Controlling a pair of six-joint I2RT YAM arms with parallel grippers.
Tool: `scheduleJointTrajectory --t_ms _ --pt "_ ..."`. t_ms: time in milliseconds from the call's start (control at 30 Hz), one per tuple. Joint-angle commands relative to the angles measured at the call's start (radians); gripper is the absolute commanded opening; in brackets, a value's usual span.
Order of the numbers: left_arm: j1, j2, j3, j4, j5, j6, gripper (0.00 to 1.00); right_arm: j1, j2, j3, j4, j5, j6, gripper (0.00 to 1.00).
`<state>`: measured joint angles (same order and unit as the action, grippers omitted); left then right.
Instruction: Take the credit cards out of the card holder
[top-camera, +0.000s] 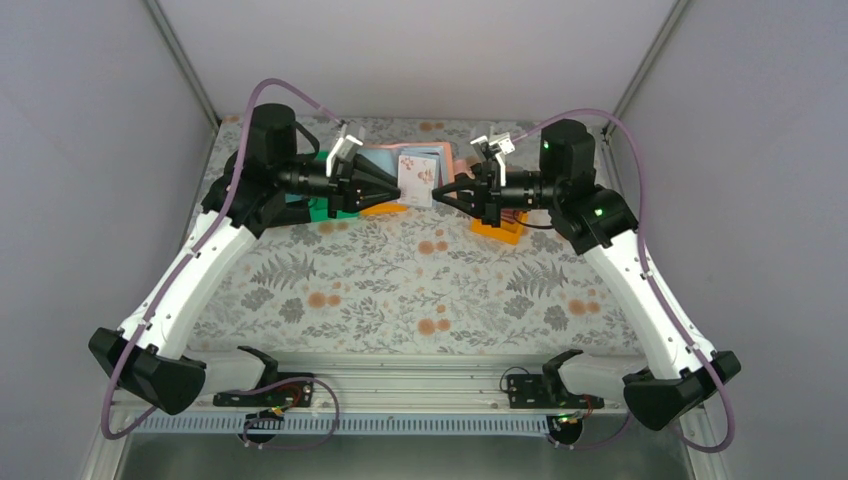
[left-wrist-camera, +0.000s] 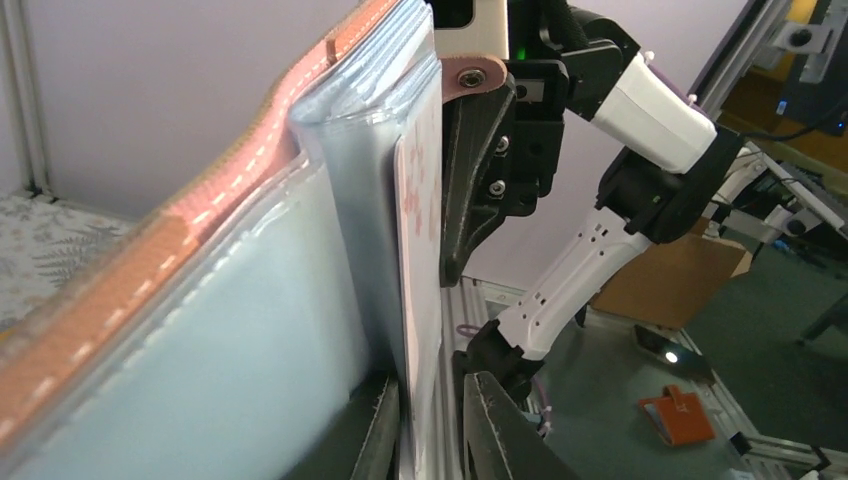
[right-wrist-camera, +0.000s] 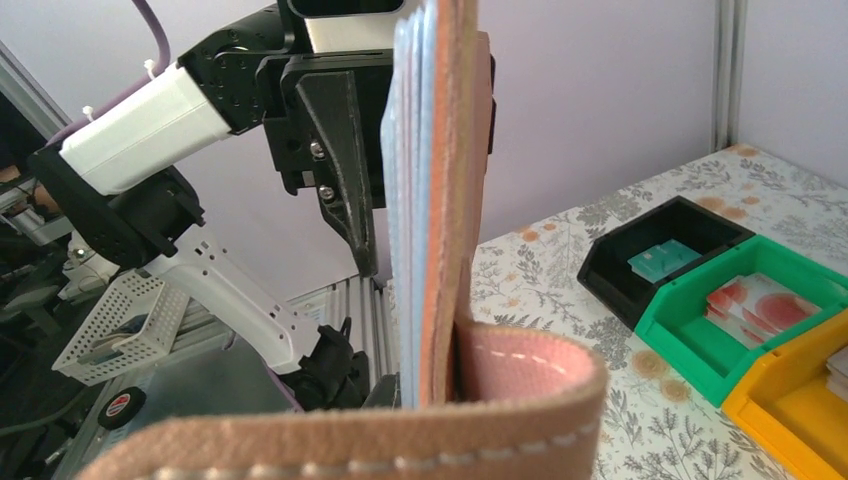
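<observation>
**Q:** How many card holders did you have, and where?

**A:** One card holder (right-wrist-camera: 447, 250). It was off the flowered table (right-wrist-camera: 560, 300), standing on edge in the air between my two grippers. Its pale blue sleeve pockets (left-wrist-camera: 360, 230) were stacked close together.

**Q:** What were the grippers doing?

**A:** My right gripper (top-camera: 443, 193) was clamped on the card holder, right beside the closing tab (left-wrist-camera: 470, 75). My left gripper (top-camera: 392, 190) had its two fingers (left-wrist-camera: 385, 435) close in on either side of one sleeve. I could not tell whether they pinched it or stood just clear.

**Q:** And the cards?

**A:** One whitish-pink card (left-wrist-camera: 418, 200) showed inside that same sleeve. I could not see whether the other pockets held any.

Three bins sat side by side on the table. The black bin (right-wrist-camera: 612, 270) held teal cards (right-wrist-camera: 662, 258). The green bin (right-wrist-camera: 690, 345) held red-and-white cards (right-wrist-camera: 755, 305). The orange bin (right-wrist-camera: 790, 420) was cut off by the frame edge. The cards in each bin overlapped, so I could not count them.
</observation>
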<state>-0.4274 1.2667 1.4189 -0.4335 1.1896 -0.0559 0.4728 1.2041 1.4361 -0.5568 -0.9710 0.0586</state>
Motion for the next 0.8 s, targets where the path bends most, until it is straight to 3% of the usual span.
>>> scheduleJointTrajectory --t_ms 0,67,367,767 --pt "0.001 -0.009 0.027 0.040 0.084 -0.016 0.10 -0.022 -0.014 -0.004 0.037 -0.020 -0.001 0.04" --pt "0.001 -0.005 0.028 0.054 0.086 -0.026 0.03 -0.024 -0.015 -0.004 0.037 -0.021 -0.002 0.04" --pt "-0.002 0.009 0.018 0.095 0.063 -0.073 0.02 -0.029 -0.010 -0.020 0.039 -0.026 -0.006 0.04" --pt "0.031 -0.016 0.002 0.014 0.065 0.011 0.02 -0.115 -0.036 -0.047 0.006 -0.071 -0.029 0.04"
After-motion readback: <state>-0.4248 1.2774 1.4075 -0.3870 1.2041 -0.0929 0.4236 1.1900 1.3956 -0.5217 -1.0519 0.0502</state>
